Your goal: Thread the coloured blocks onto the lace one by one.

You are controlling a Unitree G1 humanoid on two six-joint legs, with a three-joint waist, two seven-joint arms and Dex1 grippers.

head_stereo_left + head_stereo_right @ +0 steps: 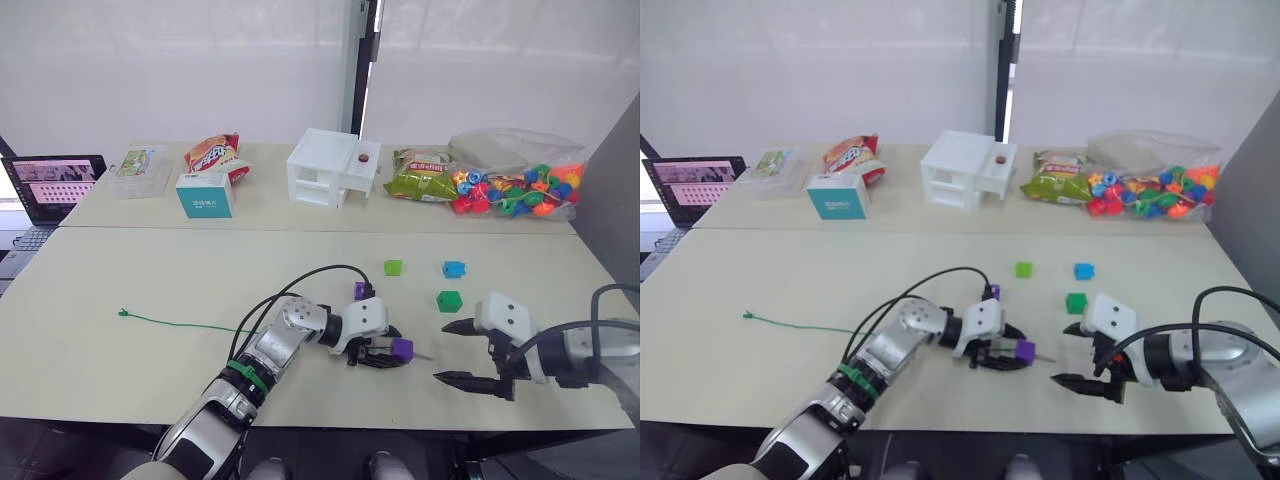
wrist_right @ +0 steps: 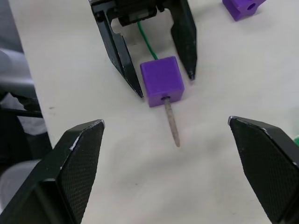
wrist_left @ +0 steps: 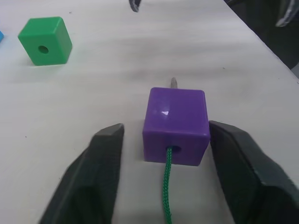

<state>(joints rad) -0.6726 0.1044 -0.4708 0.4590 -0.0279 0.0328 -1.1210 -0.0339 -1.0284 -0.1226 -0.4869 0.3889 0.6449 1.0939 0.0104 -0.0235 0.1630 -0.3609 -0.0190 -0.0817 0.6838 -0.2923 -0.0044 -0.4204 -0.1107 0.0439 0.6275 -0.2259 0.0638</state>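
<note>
Setting: two pale cream counters (image 1: 120, 350) set end to end before a white wall.

Far counter, larger items first: a clear bag of rounded coloured beads (image 1: 515, 190); a white drawer unit (image 1: 333, 167); a laptop (image 1: 52, 185) at the left edge; a green snack packet (image 1: 420, 180); a red-and-white snack bag (image 1: 212, 153); a teal-and-white box (image 1: 205, 194); a clear flat box (image 1: 140, 170).

Near counter, robot parts:
- Left pincer (image 1: 378, 353): open, lying low on the surface, its two black fingers (image 3: 100, 158) either side of a purple block.
- Right pincer (image 1: 462, 352): open wide, empty, just right of the lace's tip and facing the left pincer.

Near counter, task items:
- Lace (image 1: 180, 323): thin green cord running from a small knot at the left across the surface, under the left arm, into the purple block's hole; its grey needle tip (image 2: 171, 123) pokes out of the far face and rests on the counter.
- Purple block (image 3: 176, 125): threaded on the lace, between the left pincer's fingers.
- Second purple block (image 1: 361, 290): loose, just behind the left wrist.
- Dark green block (image 1: 449, 301): loose, near the right pincer.
- Light green block (image 1: 393, 267): loose, farther back.
- Blue block (image 1: 454, 269): loose, right of the light green one.
</note>
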